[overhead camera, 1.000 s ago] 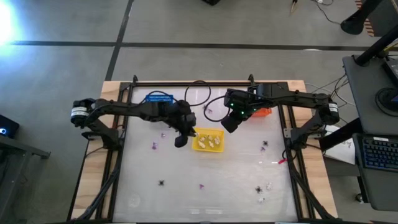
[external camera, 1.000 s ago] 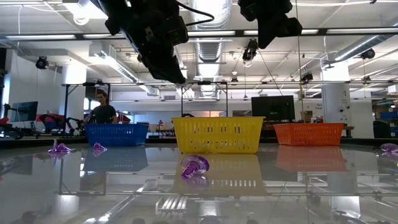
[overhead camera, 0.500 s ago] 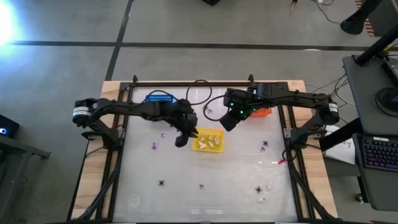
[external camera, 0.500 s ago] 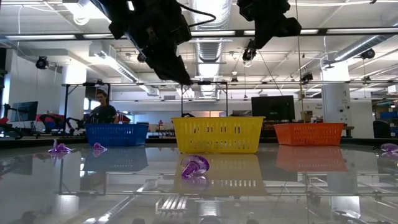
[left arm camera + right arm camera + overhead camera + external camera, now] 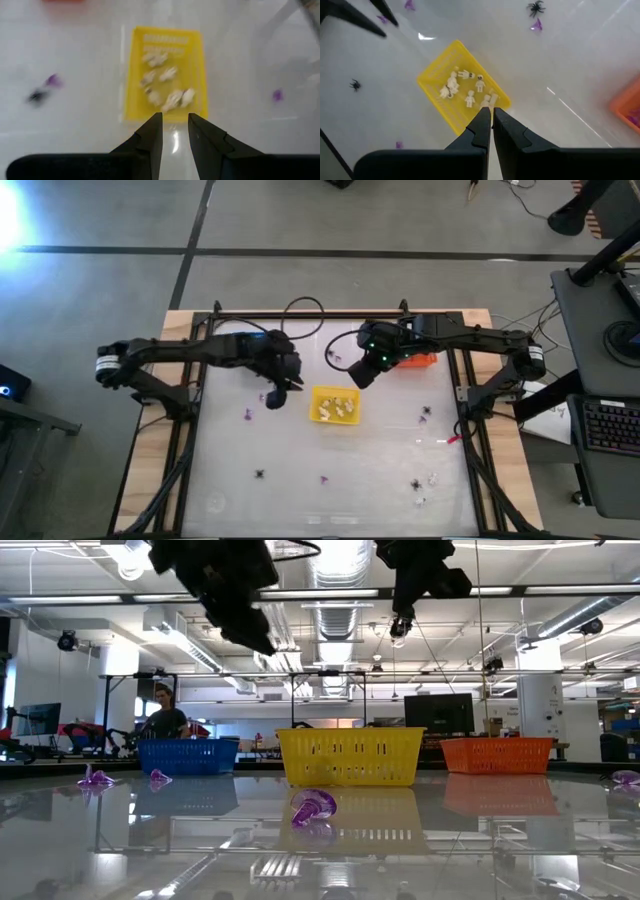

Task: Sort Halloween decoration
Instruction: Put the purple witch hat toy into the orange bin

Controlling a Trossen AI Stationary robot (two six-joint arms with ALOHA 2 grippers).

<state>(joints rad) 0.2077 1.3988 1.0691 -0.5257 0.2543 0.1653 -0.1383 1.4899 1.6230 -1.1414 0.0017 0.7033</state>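
The Halloween decoration lies scattered on the clear table top: purple pieces (image 5: 248,415) (image 5: 313,808), black spiders (image 5: 260,474) (image 5: 536,7) and small white ones (image 5: 432,478). Several white skeleton figures (image 5: 167,85) lie in the yellow mesh basket (image 5: 335,405). My left gripper (image 5: 175,117) hangs open and empty above the table, just left of that basket (image 5: 277,398). My right gripper (image 5: 491,111) is shut with nothing between its fingers. It hangs high over the basket's far right corner (image 5: 360,378).
An orange basket (image 5: 422,361) stands at the far right and a blue basket (image 5: 187,755) at the far left, under my left arm. A dark cable loops at the far edge (image 5: 300,305). A small red thing (image 5: 452,440) lies at the right. A person (image 5: 163,720) sits in the room behind.
My left gripper has drawn back from over the yellow basket's left edge toward the table's left and far side, rising as it went. The baskets and the scattered pieces have stayed where they were.
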